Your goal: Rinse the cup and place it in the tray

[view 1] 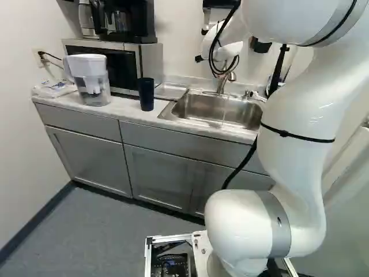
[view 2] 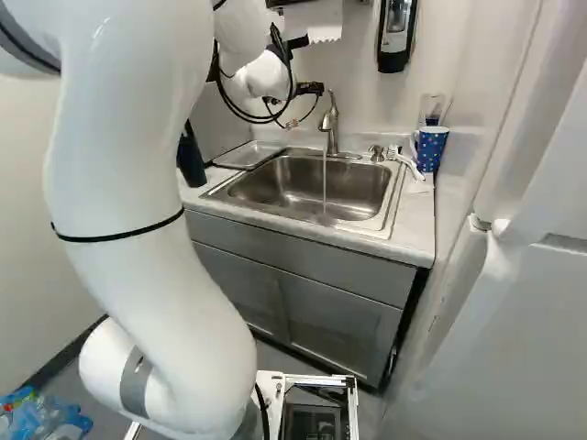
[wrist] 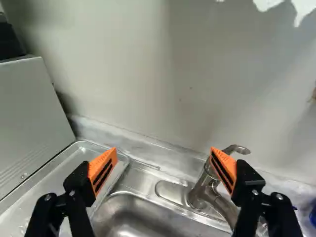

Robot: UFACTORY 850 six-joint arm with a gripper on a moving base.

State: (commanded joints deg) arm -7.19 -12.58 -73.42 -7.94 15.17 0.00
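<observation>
While water runs into sink, gripper fingers stand apart; faucet ahead of one; microwave beside tray.

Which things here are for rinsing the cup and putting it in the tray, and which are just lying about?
For the job:
- open claw
- faucet, water running
- sink
- metal tray
- dark tumbler or spotted mug; I can't tell which is meant

Just lying about:
- filter pitcher
- microwave
- coffee maker
- brush
</observation>
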